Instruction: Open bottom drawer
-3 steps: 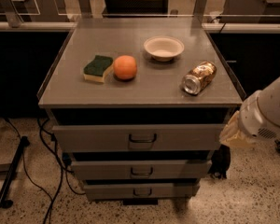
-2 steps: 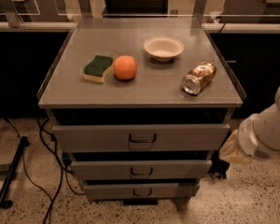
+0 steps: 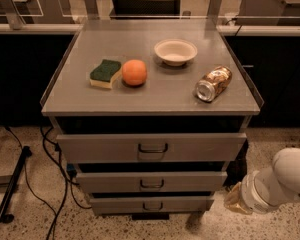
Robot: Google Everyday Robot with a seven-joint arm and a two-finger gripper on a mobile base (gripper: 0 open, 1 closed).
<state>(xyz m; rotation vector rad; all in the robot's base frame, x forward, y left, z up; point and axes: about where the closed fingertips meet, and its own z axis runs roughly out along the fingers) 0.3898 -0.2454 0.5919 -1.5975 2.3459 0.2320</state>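
Note:
The bottom drawer [image 3: 151, 204] is the narrowest grey front at the foot of the cabinet, with a small dark loop handle [image 3: 151, 206] in its middle. It sits nearly flush under the middle drawer [image 3: 151, 182] and the top drawer [image 3: 151, 147]. My arm comes in from the lower right as a white segment [image 3: 290, 179]. The gripper [image 3: 233, 199] is at its amber-coloured end, just right of the bottom drawer's right edge, at about the drawer's height and apart from the handle.
On the cabinet top lie a green-and-yellow sponge [image 3: 105, 73], an orange [image 3: 134, 72], a white bowl [image 3: 175, 51] and a tipped can [image 3: 213, 83]. Black cables [image 3: 50, 184] and a black stand [image 3: 12, 189] lie on the speckled floor at left.
My arm has moved down along the cabinet's right side, from the level of the top drawer to the level of the bottom drawer. The drawers have not moved.

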